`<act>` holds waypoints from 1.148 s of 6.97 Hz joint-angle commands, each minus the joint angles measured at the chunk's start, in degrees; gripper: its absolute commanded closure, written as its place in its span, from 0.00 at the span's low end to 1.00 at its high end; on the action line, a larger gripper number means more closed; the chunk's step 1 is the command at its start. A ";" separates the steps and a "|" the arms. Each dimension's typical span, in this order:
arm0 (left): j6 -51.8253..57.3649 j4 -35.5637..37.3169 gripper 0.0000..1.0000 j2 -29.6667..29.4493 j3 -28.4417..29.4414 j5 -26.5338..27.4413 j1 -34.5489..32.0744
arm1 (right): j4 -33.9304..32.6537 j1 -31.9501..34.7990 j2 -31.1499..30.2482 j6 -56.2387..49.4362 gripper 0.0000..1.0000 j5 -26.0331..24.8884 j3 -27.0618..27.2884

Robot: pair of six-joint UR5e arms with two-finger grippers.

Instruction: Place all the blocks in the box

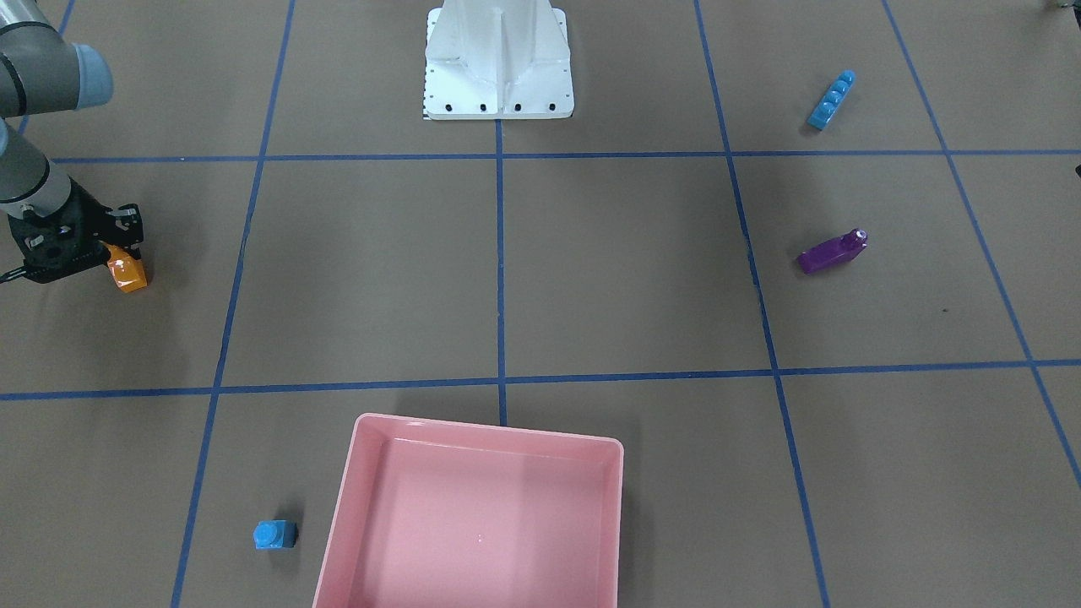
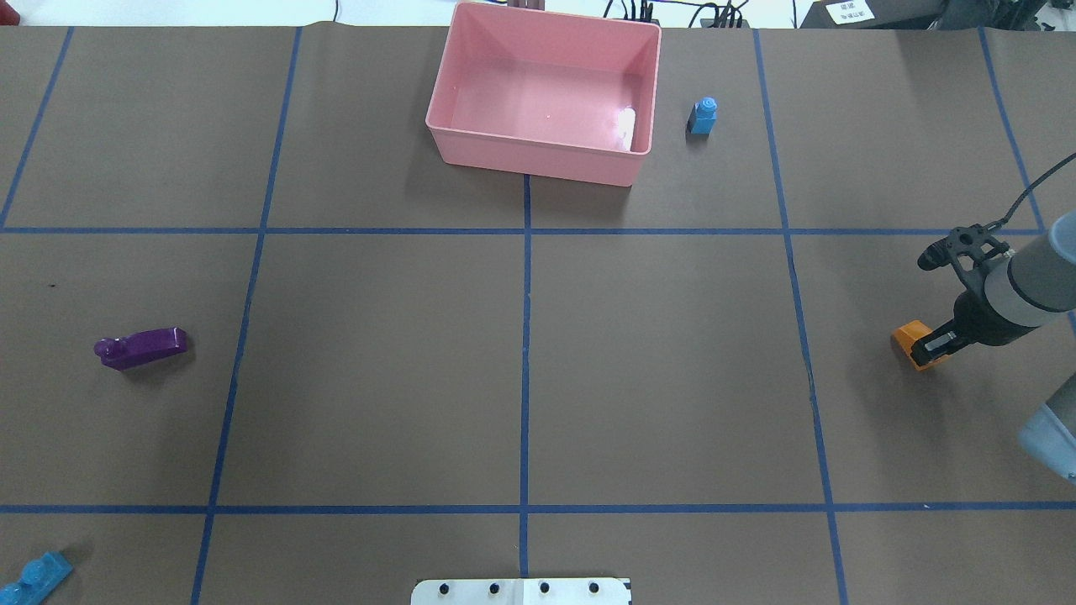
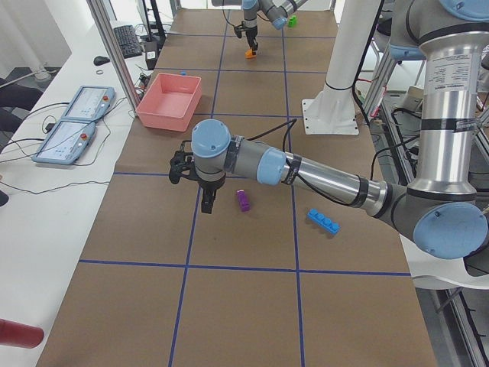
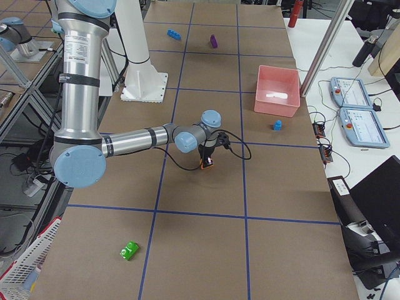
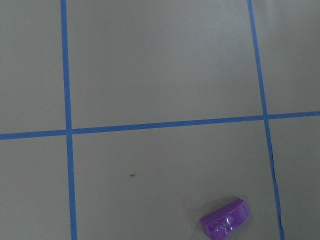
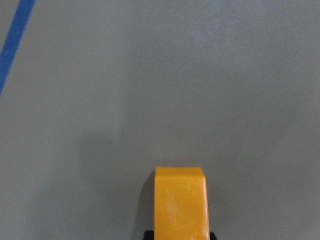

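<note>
No writing, label or number can be read anywhere.

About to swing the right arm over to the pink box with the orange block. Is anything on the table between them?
Nothing visible lies on the straight line from the orange block at the right gripper to the pink box. The small blue cube stands apart beside the box's wall on that side, off the line.

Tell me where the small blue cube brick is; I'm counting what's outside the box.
In the overhead view the small blue one-stud cube stands right of the pink box, apart from its wall, on the robot's right side.
</note>
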 commanded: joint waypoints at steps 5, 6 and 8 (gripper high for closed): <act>-0.04 -0.14 0.01 1.31 -11.88 15.41 22.29 | -1.53 19.28 4.45 6.66 1.00 16.23 7.11; -0.05 -0.49 0.01 1.66 -11.71 15.77 24.42 | -1.44 19.65 7.69 13.85 1.00 16.70 7.29; -2.76 -2.68 0.01 1.92 -10.75 21.73 34.15 | -1.53 19.65 14.29 28.36 1.00 16.27 7.11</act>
